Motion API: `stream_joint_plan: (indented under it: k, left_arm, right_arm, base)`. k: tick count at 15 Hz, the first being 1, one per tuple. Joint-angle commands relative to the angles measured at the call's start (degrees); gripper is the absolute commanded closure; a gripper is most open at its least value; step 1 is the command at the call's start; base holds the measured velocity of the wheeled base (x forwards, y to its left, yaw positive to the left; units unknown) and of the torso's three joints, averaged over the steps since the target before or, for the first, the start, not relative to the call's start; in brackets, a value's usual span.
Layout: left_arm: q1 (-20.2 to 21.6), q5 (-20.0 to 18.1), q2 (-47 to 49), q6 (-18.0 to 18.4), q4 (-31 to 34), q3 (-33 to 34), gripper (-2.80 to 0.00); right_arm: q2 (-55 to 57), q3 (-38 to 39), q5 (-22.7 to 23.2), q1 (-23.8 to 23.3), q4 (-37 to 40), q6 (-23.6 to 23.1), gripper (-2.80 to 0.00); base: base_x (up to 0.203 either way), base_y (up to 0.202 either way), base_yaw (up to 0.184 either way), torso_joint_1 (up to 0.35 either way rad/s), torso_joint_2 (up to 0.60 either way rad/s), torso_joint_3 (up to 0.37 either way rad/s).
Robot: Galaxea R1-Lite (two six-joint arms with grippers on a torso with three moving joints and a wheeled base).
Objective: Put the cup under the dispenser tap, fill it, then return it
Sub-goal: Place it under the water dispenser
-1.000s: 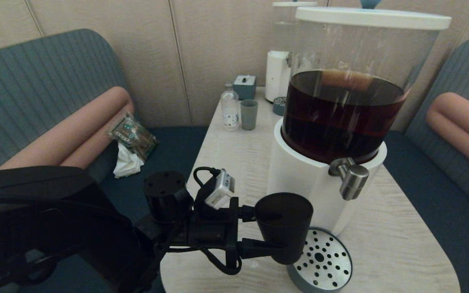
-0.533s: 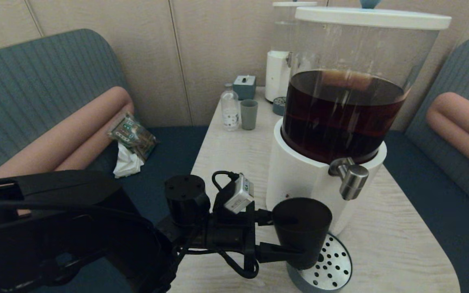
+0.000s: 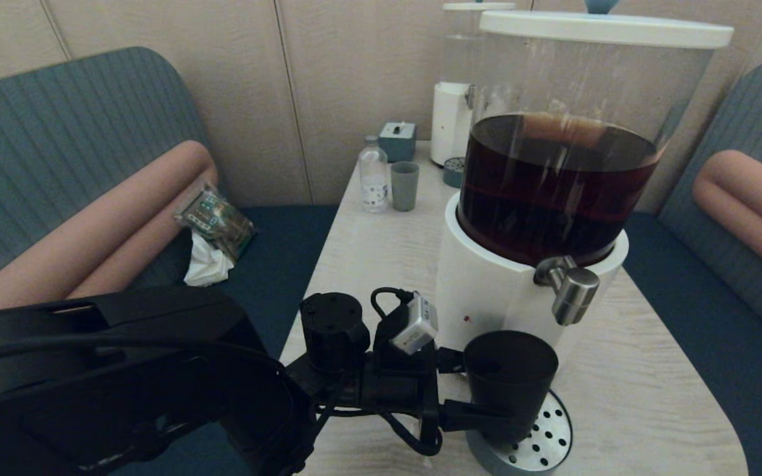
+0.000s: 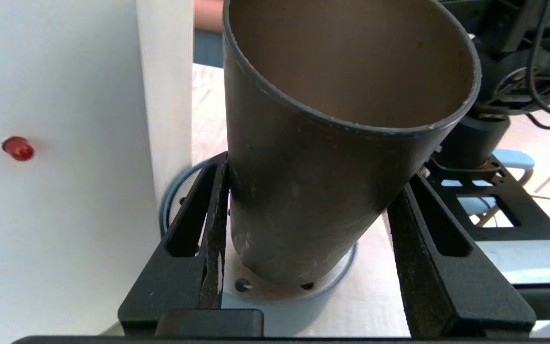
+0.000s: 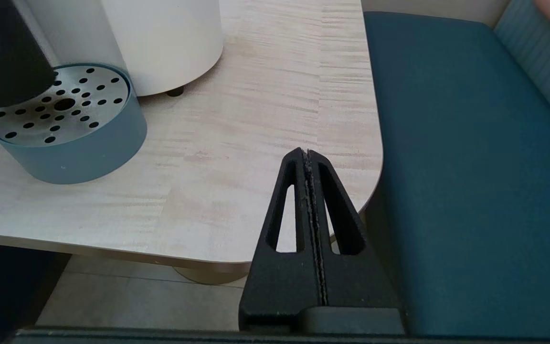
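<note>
My left gripper [image 3: 487,390] pinches matte black tapered plastic cup [image 3: 510,383], one finger [image 4: 198,229] on each side of its wall. Cup upright, empty inside, over left part of round perforated steel drip tray with blue-grey wall [image 5: 84,143], just beside white base of big clear-tank dispenser with dark brown liquid [image 3: 487,291]. Short brushed-steel tap [image 3: 569,287] is above and to right of cup, not yet over its mouth. My right gripper [image 5: 309,160] has fingers pressed together, holds nothing, near right edge of pale wooden table [image 3: 639,377].
</note>
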Motion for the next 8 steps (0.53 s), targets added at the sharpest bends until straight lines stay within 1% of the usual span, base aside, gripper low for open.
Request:
stream_joint_plan:
  k: [1,8]
  left_arm:
    - [-0.23,-0.21,1.28,-0.11,-0.41,-1.26,0.0]
    - [-0.63,-0.12,3.34,-0.04,0.29,-3.22,0.0]
  right_arm:
    - [-0.11,-0.03,-0.02,0.0,0.01,0.0,0.0]
    - [-0.11,-0.03,-0.02,0.0,0.01,0.0,0.0]
  base:
    - [0.0,0.0,0.0,0.0,0.0,0.0]
    - [0.0,0.0,0.0,0.0,0.0,0.0]
